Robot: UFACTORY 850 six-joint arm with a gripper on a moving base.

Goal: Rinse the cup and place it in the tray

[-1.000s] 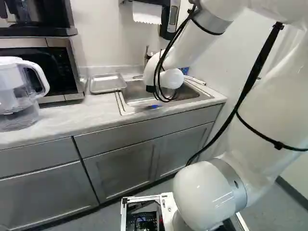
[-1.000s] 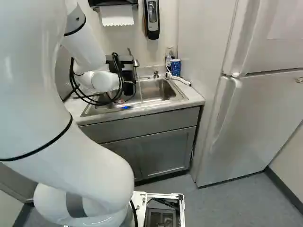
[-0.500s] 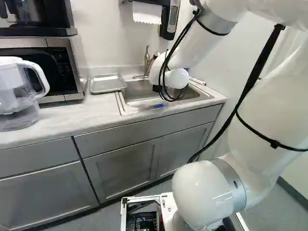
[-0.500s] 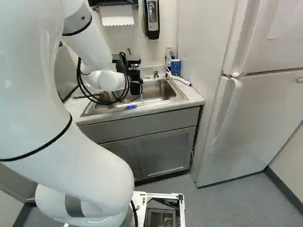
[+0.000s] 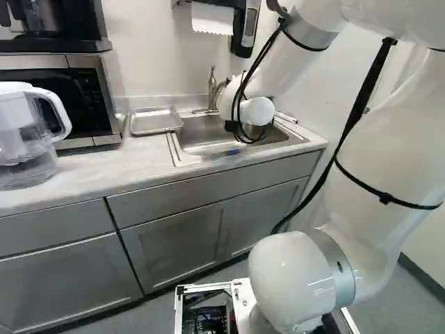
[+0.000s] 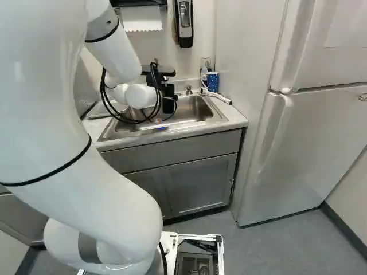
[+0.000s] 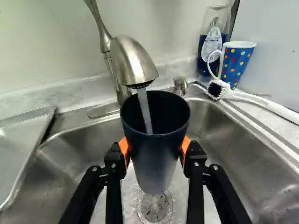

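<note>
In the right base view my gripper (image 6: 168, 94) is a dark shape over the sink, its fingertips hidden. The wrist view has the gripper (image 7: 155, 156) shut on a dark cup (image 7: 156, 163), an orange pad against each side. The cup is upright, mouth up, below the faucet (image 7: 133, 60). A stream of water (image 7: 145, 112) falls inside it, and water splashes around the drain beneath, in the steel sink (image 7: 243, 158). Left of the sink in the left base view, the metal tray (image 5: 154, 131) lies on the counter with nothing on it.
A blue dotted mug (image 7: 237, 63), a soap bottle (image 7: 212, 44) and a white brush (image 7: 261, 102) stand or lie at the sink's back corner. The microwave (image 5: 90, 104) and a water pitcher (image 5: 24, 139) are left of the tray. A fridge (image 6: 309, 143) stands right of the counter.
My arm has shifted rightward over the sink, uncovering the faucet in the left base view, and the gripper has moved with it. The base has stayed put.
</note>
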